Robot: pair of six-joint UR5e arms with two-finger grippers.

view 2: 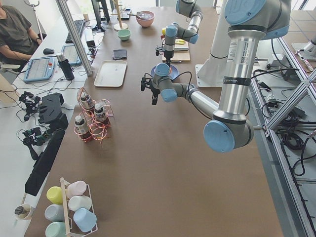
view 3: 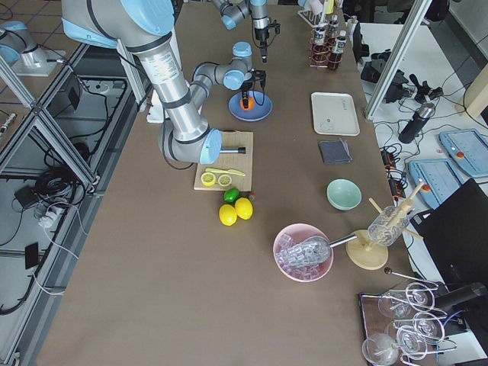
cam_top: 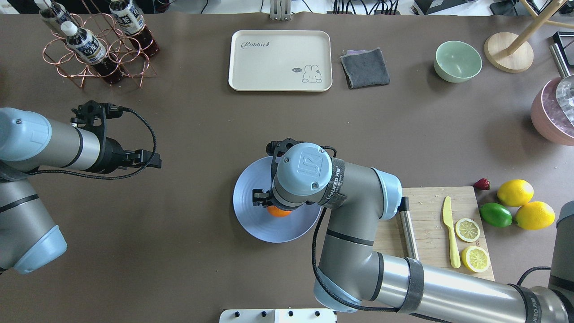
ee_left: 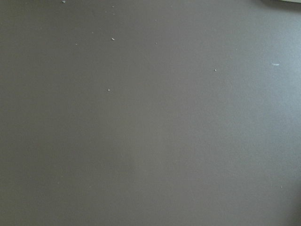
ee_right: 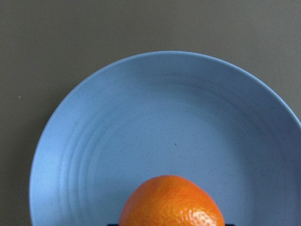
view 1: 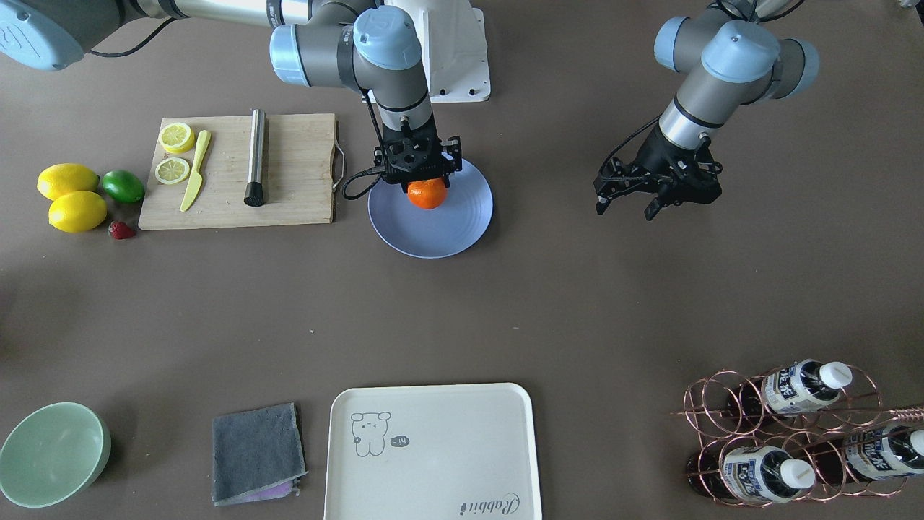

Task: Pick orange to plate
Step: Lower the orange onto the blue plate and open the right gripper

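Orange rind, judged light, firm and slick: you have the orange pinched in the right hand over the blue plate, centre frame. Hold it across its widest girth, gently. Your left hand hangs spread, empty, right of frame.

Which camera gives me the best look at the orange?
The front-facing view: the orange shows nearly whole against the plate. The right wrist view is closer but crops its lower half; overhead, the right arm hides most of it; the side views show at most a speck.
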